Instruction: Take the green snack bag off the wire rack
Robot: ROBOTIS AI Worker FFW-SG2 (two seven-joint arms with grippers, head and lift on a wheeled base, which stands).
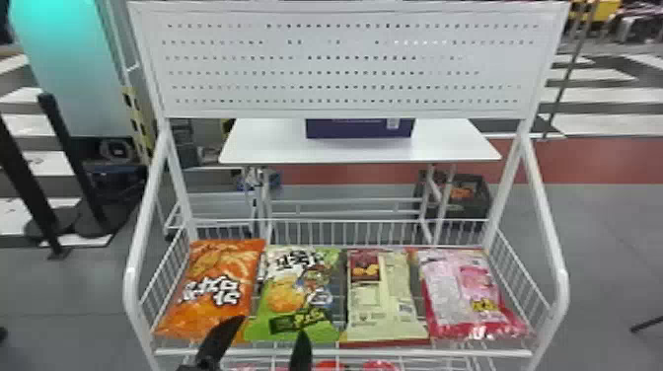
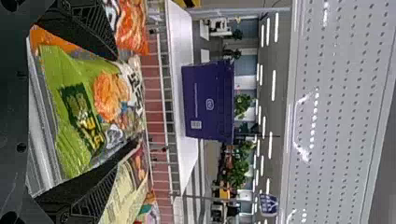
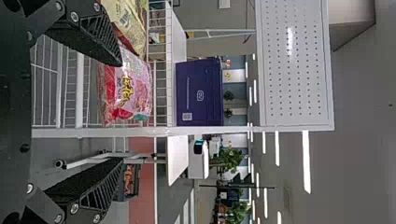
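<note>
- My L hand (image 1: 272,326) is at the green snack bag's (image 1: 296,296) near edge, approx 6 o'clock – spread, contact unclear.
- Green bag's on the wire rack (image 1: 444,353) – orange bag (image 1: 222,286) at its 9, cream bag (image 1: 380,306) at 3.
- R hand (image 3: 120,112) spread too.

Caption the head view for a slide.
Left gripper open at the near end of the green snack bag, one of a row of four on the wire rack.

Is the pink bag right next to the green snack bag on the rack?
No, the pale yellow bag lies between the green snack bag and the pink bag on the wire rack.
</note>
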